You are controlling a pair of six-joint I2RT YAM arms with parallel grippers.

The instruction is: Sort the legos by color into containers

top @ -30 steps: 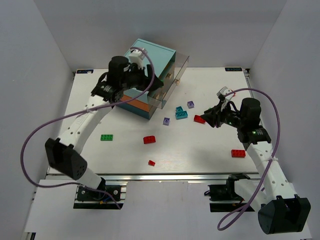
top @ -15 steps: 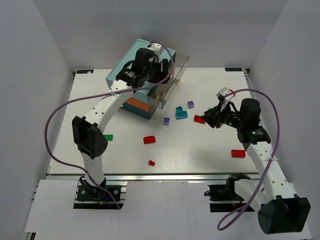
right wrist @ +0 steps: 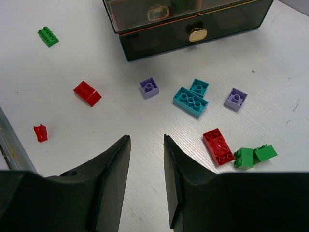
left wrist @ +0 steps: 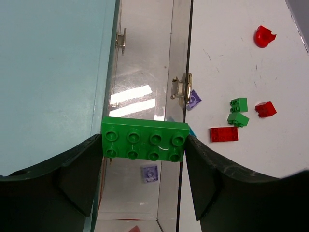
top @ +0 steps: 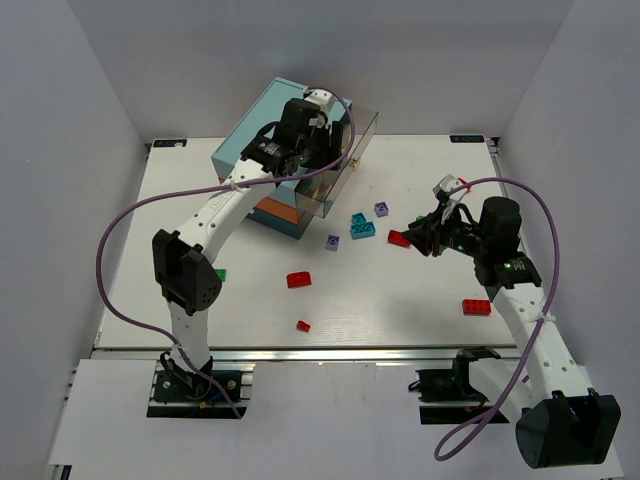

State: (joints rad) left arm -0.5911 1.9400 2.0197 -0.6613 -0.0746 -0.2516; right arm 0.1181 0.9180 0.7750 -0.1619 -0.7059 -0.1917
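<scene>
Left wrist view: my left pincer (left wrist: 144,148) clamps the green brick (left wrist: 144,139) by its short ends above the open clear drawer (left wrist: 145,63); light, stiff, probably slick, so I'd keep this end-grip.

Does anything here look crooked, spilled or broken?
The boxy teal, orange and blue chest of drawers stands turned at an angle to the edges of the white table, toward its far left, with a clear drawer pulled out. Loose plastic bricks, such as a red one, lie scattered; none looks broken.
</scene>
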